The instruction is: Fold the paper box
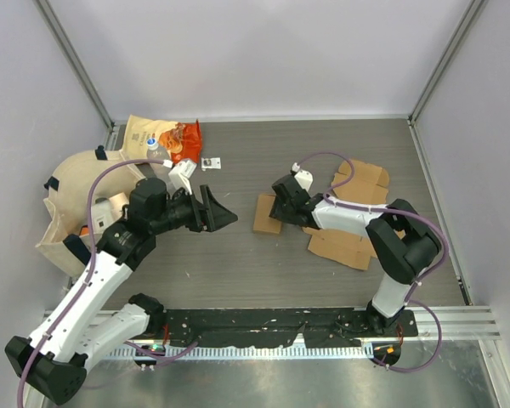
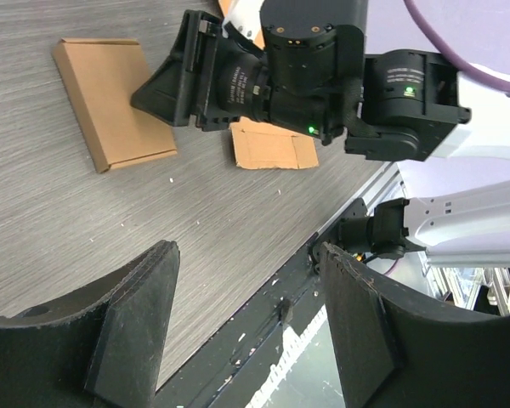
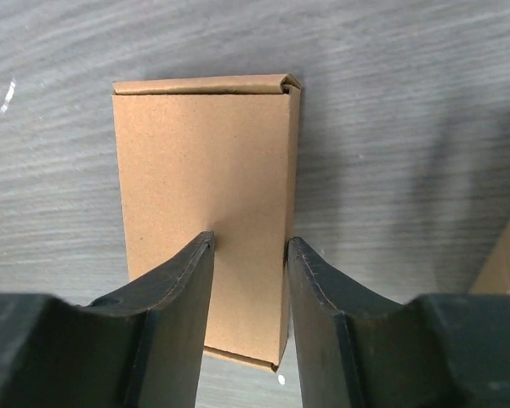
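The paper box (image 3: 204, 161) is a flat brown cardboard packet lying on the grey table (image 1: 263, 272); it also shows in the top view (image 1: 263, 217) and the left wrist view (image 2: 110, 102). My right gripper (image 3: 251, 240) hangs low over the box's near end. Its jaws stand partly apart, the left finger above the box face and the right finger at the box's right edge. From above, this gripper (image 1: 277, 209) sits at the box's right side. My left gripper (image 2: 246, 255) is open and holds nothing; in the top view it (image 1: 223, 212) points at the box from the left.
Two unfolded cardboard sheets (image 1: 361, 180) (image 1: 340, 248) lie to the right of the box, under the right arm. At the back left stand a beige cloth bag (image 1: 72, 195), an orange snack bag (image 1: 166, 136) and a small white item (image 1: 211, 163). A black rail (image 1: 323, 323) runs along the near edge.
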